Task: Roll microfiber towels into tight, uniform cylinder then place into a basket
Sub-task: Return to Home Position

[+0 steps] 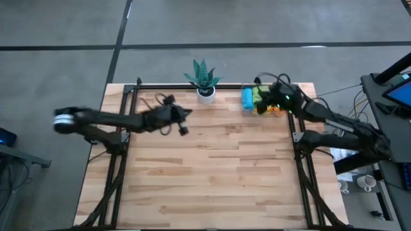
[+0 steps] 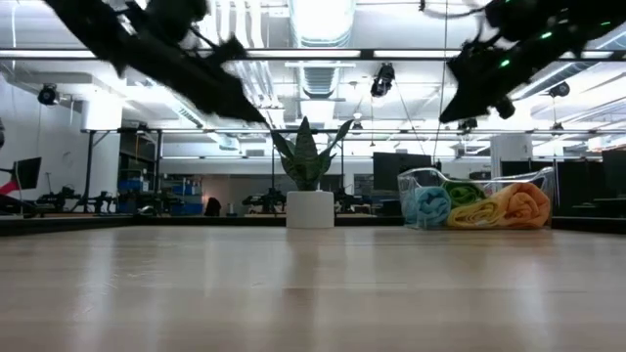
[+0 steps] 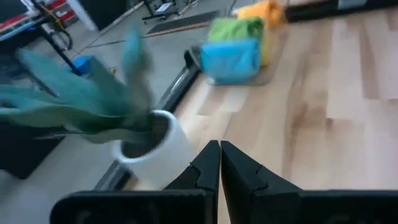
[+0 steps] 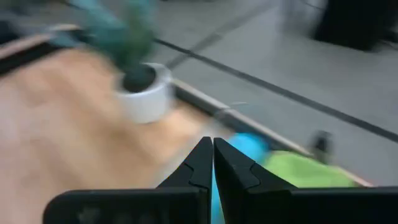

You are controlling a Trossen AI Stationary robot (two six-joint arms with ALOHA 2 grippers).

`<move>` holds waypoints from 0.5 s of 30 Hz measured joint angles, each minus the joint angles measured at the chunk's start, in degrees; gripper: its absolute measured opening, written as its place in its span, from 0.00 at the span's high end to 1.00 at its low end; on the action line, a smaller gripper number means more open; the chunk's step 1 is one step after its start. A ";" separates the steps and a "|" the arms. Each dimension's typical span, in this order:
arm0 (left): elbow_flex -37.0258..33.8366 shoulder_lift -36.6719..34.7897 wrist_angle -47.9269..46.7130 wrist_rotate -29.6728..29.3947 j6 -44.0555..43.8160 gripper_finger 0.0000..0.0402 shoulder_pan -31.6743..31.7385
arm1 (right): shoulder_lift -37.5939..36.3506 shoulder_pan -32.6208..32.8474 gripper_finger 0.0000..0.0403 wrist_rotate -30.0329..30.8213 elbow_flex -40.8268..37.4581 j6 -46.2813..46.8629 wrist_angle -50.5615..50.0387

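Step in hand: return both arms to home.

1. The near half of the table carries no towel. By that, no rolling is left and only retraction remains.
2. The left gripper hangs above the far-left part of the table, just near of the plant. Its jaws are closed tip to tip and hold nothing. Withdraw it leftward and upward, away from the leaves.
3. The basket stands at the far edge, right of the plant. The towels lie rolled inside it, side by side: blue, green, yellow, orange.
4. The right gripper hangs over the basket, jaws closed and empty. Raise it straight up clear of the rim before swinging it right. A sideways pull at low height could tip the light basket or drag a roll loose.
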 joint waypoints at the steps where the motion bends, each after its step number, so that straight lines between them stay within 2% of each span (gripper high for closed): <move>1: 0.00 -4.04 -3.79 1.49 0.04 1.00 0.82 | -2.54 1.51 0.98 -1.77 -1.22 -0.55 -0.04; 3: -0.99 -12.82 -9.05 6.54 -1.61 1.00 2.30 | -7.44 4.41 0.98 -4.67 -3.82 -1.52 0.00; 6: -5.93 -23.73 -9.35 13.21 -5.53 1.00 3.44 | -14.33 8.87 0.98 -7.98 -7.75 -1.74 -0.12; 9: -14.11 -32.52 -6.76 13.70 -9.62 1.00 2.68 | -20.61 13.01 0.98 -10.18 -11.01 -1.51 -0.19; 15: -29.45 -46.99 -2.06 12.63 -17.43 1.00 0.12 | -30.01 19.28 0.98 -10.36 -14.37 -0.08 -1.29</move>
